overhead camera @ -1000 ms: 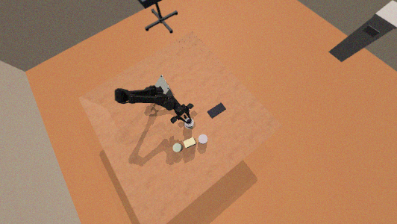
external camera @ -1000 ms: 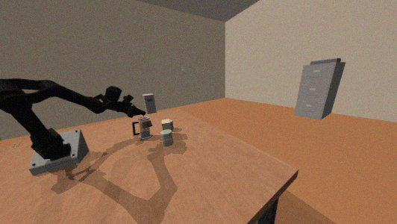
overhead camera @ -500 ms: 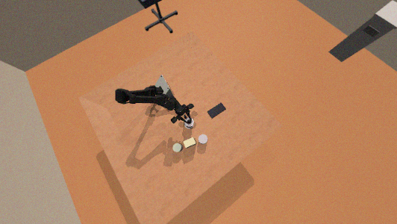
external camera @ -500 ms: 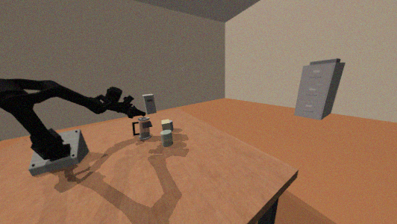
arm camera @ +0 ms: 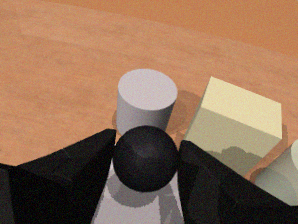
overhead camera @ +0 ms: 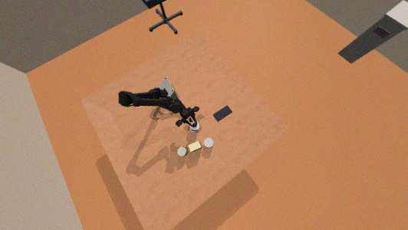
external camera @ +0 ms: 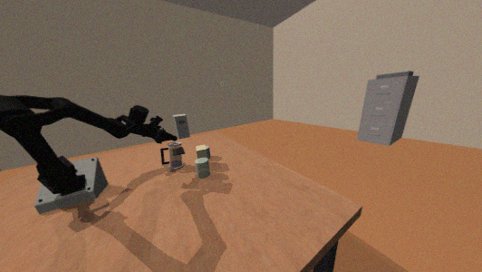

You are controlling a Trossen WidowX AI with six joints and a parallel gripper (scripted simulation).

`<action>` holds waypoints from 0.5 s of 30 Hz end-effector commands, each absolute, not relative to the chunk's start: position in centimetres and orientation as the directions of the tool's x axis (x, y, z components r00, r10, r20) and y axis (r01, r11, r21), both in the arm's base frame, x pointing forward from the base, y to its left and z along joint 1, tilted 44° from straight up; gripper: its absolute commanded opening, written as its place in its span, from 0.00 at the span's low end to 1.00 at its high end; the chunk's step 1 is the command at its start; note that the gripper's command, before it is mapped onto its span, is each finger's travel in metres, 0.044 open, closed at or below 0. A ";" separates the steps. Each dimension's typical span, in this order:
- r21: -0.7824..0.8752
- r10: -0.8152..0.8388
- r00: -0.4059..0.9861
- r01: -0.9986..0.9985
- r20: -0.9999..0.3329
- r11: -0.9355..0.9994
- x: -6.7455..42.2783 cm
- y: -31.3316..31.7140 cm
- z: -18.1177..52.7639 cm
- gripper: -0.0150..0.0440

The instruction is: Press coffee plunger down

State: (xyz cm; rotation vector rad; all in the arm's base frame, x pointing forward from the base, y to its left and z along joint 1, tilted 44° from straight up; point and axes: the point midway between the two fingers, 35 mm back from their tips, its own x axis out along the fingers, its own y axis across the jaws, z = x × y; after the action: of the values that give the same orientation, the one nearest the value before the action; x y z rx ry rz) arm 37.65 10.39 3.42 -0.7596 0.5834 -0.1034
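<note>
The coffee press [overhead camera: 195, 128] [external camera: 175, 157] stands upright on the wooden table [overhead camera: 238, 153] [external camera: 254, 199]; it is a glass and metal cylinder with a black handle. Its round black plunger knob [arm camera: 145, 157] sits low, just above the lid. My gripper [overhead camera: 190, 122] [external camera: 172, 140] [arm camera: 147, 144] is right above the press and is shut on the knob, with one black finger on each side of it. The plunger rod is hidden.
A lavender cylinder [overhead camera: 208, 142] [arm camera: 147, 99], a pale yellow block [overhead camera: 194, 146] [external camera: 202, 150] [arm camera: 240, 123] and a pale green cylinder [overhead camera: 182, 151] [external camera: 202, 168] stand close beyond the press. A dark flat slab [overhead camera: 222, 113] [external camera: 181, 125] is farther off. The arm's base [external camera: 68, 186] is at the left.
</note>
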 end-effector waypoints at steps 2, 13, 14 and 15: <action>-0.675 -0.293 0.837 -0.117 -0.462 0.728 37.6 10.4 3.4 0.45; -0.675 -0.293 0.837 -0.117 -0.462 0.728 37.6 10.4 3.4 0.85; -0.675 -0.293 0.837 -0.117 -0.462 0.728 37.6 10.4 3.4 0.89; -0.675 -0.293 0.837 -0.117 -0.462 0.728 37.6 10.4 3.4 0.94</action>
State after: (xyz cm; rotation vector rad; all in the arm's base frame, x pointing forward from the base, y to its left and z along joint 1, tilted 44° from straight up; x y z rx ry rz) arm 37.66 10.34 3.46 -0.7617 0.5829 -0.1067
